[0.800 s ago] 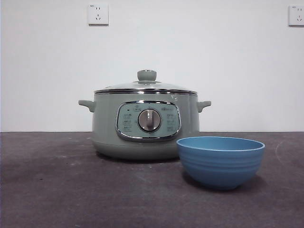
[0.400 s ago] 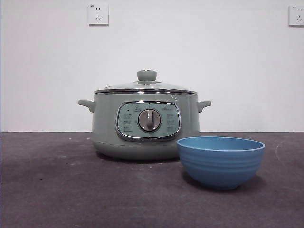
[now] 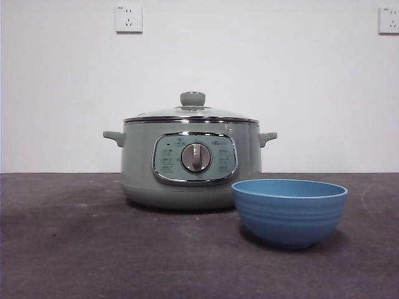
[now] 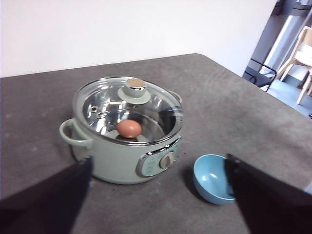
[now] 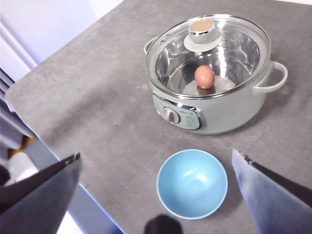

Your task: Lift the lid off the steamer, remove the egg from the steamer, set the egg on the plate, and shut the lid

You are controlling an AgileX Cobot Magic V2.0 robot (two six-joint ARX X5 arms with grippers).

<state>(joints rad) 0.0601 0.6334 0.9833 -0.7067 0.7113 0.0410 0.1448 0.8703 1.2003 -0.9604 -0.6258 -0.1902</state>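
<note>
Sitting inside lidded steamer (image 3: 187,165), egg (image 4: 129,128); plate (image 3: 289,212) just beside.

We see no change across the front view frames. The steamer (image 3: 190,162), its lid (image 3: 192,111) and the plate (image 3: 289,212) sit at the same spots on the table (image 3: 75,249) as one second ago and half a second ago, plate at about 4 o'clock from the steamer. We find no shift in the lid's seating, no turn of the dial, no arm entering from the top or the sides. Lighting reads the same too. The wrist views come only as current shots, so we have nothing earlier to compare them with.
</note>
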